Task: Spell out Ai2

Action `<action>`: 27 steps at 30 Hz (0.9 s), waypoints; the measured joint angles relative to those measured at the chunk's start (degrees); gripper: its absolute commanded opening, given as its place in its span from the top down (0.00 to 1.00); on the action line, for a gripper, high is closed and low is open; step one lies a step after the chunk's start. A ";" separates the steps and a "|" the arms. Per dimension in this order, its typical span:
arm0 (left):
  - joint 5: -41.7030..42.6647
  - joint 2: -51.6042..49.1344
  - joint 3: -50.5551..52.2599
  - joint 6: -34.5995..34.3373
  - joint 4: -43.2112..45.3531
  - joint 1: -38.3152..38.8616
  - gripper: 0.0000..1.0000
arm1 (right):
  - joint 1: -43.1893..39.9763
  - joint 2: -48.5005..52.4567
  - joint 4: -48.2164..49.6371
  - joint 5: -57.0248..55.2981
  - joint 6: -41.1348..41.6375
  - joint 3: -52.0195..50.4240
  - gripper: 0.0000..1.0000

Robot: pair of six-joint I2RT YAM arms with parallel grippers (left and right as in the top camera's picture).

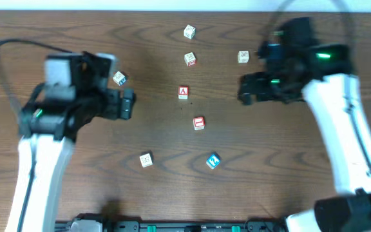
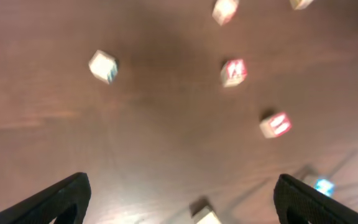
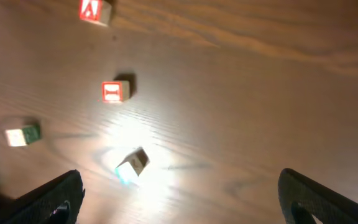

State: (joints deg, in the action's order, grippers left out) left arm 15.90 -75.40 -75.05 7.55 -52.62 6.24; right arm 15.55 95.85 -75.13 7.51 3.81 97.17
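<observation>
Small letter blocks lie scattered on the wooden table. A red A block (image 1: 183, 92) sits near the middle, with a red block that looks like an I (image 1: 198, 123) just below it. A blue block marked 2 (image 1: 212, 161) lies nearer the front. My left gripper (image 1: 127, 103) is open and empty, left of the A block. My right gripper (image 1: 247, 89) is open and empty, right of it. The left wrist view shows the A block (image 2: 234, 72), the red block (image 2: 275, 124) and the blue block (image 2: 323, 185). The right wrist view shows the A block (image 3: 95, 10), the I block (image 3: 115, 91) and the blue block (image 3: 132, 165).
Other pale blocks lie at the back (image 1: 189, 31), (image 1: 190, 58), (image 1: 243, 57), one by my left arm (image 1: 120, 78) and one near the front (image 1: 146, 160). The table (image 1: 172, 193) is dark wood; its far edge runs along the top.
</observation>
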 measured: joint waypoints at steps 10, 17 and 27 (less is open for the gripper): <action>-8.24 -17.00 -0.85 -0.28 4.61 9.70 0.05 | 13.62 4.96 7.98 -11.21 11.61 -0.15 0.01; -14.82 -24.72 -12.20 1.36 7.17 9.94 0.05 | 13.57 16.92 12.02 -14.93 17.51 -0.15 0.01; -17.92 -31.15 -14.99 3.87 6.86 8.94 0.05 | 15.08 17.22 15.15 -10.19 19.39 -0.15 0.11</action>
State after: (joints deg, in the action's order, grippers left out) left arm -2.02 -106.54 -90.04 11.42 -45.76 15.18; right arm 30.63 113.08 -59.99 -2.68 23.20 97.01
